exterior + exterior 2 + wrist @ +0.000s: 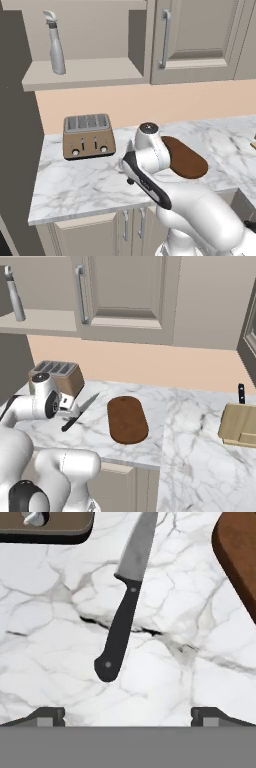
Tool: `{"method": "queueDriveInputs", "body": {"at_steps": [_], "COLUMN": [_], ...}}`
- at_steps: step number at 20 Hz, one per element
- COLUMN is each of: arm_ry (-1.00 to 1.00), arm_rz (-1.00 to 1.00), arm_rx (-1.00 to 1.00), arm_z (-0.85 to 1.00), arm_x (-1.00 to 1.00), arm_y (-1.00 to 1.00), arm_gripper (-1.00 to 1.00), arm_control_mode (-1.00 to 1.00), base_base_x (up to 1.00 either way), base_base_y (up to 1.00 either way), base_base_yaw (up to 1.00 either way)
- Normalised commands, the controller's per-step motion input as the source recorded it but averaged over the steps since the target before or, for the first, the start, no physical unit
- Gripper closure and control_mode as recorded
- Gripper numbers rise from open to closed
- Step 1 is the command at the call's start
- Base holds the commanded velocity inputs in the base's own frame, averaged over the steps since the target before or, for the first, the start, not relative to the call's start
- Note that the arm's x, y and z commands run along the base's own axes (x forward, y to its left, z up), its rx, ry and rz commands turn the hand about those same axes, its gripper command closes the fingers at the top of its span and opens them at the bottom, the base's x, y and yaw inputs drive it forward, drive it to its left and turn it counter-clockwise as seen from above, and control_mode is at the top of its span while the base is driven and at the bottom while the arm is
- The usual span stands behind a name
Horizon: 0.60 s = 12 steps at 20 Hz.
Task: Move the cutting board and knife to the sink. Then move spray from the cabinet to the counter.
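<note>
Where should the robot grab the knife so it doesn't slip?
Probably the black handle, from straight above. The knife lies flat on the counter, and the handle is thicker than the blade. The open gripper hangs over it; its fingers should close across the handle.

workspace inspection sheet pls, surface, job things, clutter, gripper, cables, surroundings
surface: white marble counter, grey veins.
job's things: knife flat on the counter, black handle toward the gripper; cutting board flat to its side, apart from it; spray upright in the cabinet niche.
clutter: toaster at the back; wooden knife block at the right.
gripper: gripper open, above the knife handle, holding nothing.
cables: nothing seen.
surroundings: peach wall, closed cabinet doors with bar handles.
</note>
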Motion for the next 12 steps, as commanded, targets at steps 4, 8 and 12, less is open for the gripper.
{"method": "queueDriveInputs", "body": {"at_steps": [4,8,12], "arm_ry": [0.02,0.0,0.0], "arm_rz": [-0.01,0.0,0.0], "arm_rx": [0.0,0.0,0.01], "arm_z": [-0.28,-0.31,-0.39], "arm_x": [0.34,0.29,0.27], "arm_y": [0.02,0.0,0.0], "arm_gripper": [-1.0,-1.0,-1.0], "arm_control_mode": [-1.0,-1.0,-1.0], "base_base_x": [0.0,0.0,0.0], "base_base_y": [0.0,0.0,0.0], "base_base_yaw": [0.0,0.0,0.0]}}
